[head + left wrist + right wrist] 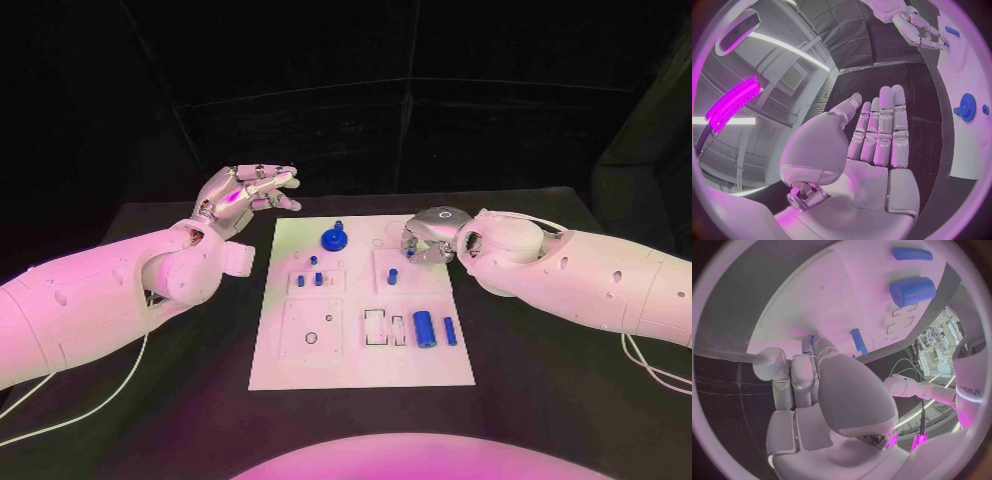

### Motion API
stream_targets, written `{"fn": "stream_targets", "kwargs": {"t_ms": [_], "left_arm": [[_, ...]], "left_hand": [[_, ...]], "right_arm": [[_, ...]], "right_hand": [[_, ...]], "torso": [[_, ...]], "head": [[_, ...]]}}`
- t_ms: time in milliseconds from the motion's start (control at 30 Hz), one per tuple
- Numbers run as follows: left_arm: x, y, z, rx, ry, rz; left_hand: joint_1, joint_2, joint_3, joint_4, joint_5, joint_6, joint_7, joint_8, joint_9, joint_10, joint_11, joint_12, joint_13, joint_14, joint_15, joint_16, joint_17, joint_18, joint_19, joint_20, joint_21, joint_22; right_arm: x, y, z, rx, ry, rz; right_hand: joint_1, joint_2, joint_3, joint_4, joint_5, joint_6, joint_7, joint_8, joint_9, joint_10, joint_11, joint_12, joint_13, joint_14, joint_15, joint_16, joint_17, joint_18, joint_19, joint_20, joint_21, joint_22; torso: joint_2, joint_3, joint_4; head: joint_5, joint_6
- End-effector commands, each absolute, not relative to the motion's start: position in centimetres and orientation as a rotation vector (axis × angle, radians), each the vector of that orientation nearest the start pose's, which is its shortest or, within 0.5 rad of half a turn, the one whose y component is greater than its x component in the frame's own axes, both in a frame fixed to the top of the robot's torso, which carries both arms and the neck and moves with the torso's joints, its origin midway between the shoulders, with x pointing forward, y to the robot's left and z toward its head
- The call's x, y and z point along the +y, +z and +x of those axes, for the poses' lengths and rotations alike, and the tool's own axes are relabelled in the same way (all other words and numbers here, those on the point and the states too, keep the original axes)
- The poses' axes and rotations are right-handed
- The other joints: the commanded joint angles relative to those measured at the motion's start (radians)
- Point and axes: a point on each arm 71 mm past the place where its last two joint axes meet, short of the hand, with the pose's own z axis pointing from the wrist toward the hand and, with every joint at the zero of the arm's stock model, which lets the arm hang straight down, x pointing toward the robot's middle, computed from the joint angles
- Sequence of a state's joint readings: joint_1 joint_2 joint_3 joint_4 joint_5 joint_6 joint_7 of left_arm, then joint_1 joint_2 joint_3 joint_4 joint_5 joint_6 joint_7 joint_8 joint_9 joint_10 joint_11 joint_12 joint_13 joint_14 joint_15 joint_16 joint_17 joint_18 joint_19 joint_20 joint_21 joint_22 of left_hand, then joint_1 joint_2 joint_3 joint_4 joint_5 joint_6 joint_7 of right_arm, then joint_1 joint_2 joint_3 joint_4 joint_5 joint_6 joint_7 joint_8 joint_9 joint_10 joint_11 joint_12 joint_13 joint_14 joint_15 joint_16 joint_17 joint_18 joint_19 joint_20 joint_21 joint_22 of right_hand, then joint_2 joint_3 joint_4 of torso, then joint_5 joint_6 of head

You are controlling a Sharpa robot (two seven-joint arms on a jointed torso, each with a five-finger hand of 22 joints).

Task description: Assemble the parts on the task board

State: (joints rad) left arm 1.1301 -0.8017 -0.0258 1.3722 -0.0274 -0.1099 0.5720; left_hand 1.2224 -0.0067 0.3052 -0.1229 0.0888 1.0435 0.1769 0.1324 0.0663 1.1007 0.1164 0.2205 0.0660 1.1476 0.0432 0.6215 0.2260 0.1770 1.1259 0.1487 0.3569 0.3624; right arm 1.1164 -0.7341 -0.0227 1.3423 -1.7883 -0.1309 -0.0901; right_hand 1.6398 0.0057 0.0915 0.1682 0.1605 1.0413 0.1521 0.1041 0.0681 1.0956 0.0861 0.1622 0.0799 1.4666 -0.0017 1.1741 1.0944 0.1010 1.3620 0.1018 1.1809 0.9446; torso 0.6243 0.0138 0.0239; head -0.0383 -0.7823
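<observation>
Hovering over the black table (548,400) just off the far-left corner of the white board (361,372), the left hand (242,196) holds nothing; the left wrist view shows its palm flat and its fingers (891,125) stretched out side by side, with the thumb a little apart.

On the other side, the right hand (428,236) reaches down onto the far-right part of the board, where its fingers (792,377) touch the white surface. A small blue peg (411,253) sits right at the fingertips in the head view, and the right wrist view shows a thin blue piece (812,341) between the fingers, but whether the hand is pinching it or only touching it, I cannot tell.

Spread over the board are the other blue parts. A round gear-like piece with an upright pin (335,238) stands near the far edge, toward the left hand. Nearer than that, a few short pegs (307,279) stand in and beside a rectangular block on the left half of the board. One more small peg (392,272) stands just near of the right hand. Lying on the right half, closer to the near edge, are a thick cylinder (424,328) and a thin rod (450,331) side by side, next to some rectangular cut-outs (375,327).
</observation>
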Motion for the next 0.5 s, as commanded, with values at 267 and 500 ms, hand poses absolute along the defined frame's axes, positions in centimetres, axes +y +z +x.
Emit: {"fn": "stream_targets", "kwargs": {"t_ms": [267, 500], "left_arm": [[22.58, -20.31, 50.08, 1.316, -1.728, -1.030], [22.63, -20.34, 50.10, 1.319, -1.723, -1.033]], "left_hand": [[0.003, 0.006, -0.005, -0.003, 0.000, -0.006, 0.008, -0.005, -0.001, -0.007, 0.002, -0.006, -0.001, 0.010, 0.002, -0.010, -0.002, 0.005, 0.008, -0.002, -0.007, -0.003], [0.005, 0.007, -0.005, -0.004, 0.000, -0.009, 0.010, -0.007, -0.001, -0.010, 0.003, -0.007, -0.001, 0.012, 0.002, -0.013, -0.002, 0.005, 0.010, -0.002, -0.009, -0.005]], "right_arm": [[-19.15, -24.47, 49.82, 1.818, 0.408, -0.511], [-19.09, -24.53, 49.84, 1.817, 0.400, -0.505]], "right_hand": [[0.012, -0.018, 0.102, -0.029, -0.018, 0.039, -0.001, -0.005, 0.003, 0.053, -0.004, -0.014, -0.014, 0.029, -0.005, 0.021, 0.011, 0.011, 0.015, -0.005, 0.018, 0.020], [-0.013, -0.041, 0.222, -0.071, -0.031, 0.063, -0.003, -0.011, 0.003, 0.084, -0.006, -0.029, -0.013, 0.029, -0.010, 0.032, 0.016, 0.008, 0.019, -0.010, 0.030, 0.034]], "torso": [[-0.001, 0.0000, 0.0005], [-0.001, -0.0005, 0.0005]], "head": [[-0.001, -0.005], [-0.003, -0.006]]}}
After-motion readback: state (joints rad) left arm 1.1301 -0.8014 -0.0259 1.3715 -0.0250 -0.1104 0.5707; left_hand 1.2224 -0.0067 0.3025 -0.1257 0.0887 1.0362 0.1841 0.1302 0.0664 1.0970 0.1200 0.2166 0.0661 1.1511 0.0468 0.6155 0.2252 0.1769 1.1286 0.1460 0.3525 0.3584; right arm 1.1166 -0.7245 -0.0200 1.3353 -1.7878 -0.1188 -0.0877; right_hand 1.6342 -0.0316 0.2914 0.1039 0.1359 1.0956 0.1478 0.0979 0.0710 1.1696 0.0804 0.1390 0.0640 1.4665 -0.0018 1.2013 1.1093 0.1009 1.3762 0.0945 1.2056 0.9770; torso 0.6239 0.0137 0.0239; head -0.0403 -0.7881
